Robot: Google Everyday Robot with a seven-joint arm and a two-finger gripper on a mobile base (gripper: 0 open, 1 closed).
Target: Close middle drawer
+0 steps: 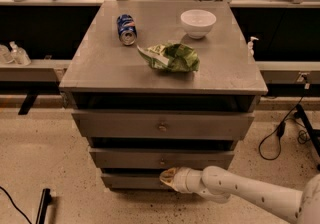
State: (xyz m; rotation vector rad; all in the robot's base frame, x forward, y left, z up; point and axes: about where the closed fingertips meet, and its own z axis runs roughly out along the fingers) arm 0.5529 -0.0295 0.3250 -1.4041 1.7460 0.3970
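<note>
Standing on speckled floor (40,158), cabinet (100,63) bearing can (126,29), bowl (198,22), jaws below middle drawer (125,159)

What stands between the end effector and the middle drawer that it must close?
Nothing visible does. The end effector is right below the wide grey wooden middle drawer, near the lower edge of its front, and no object lies between them.
</note>
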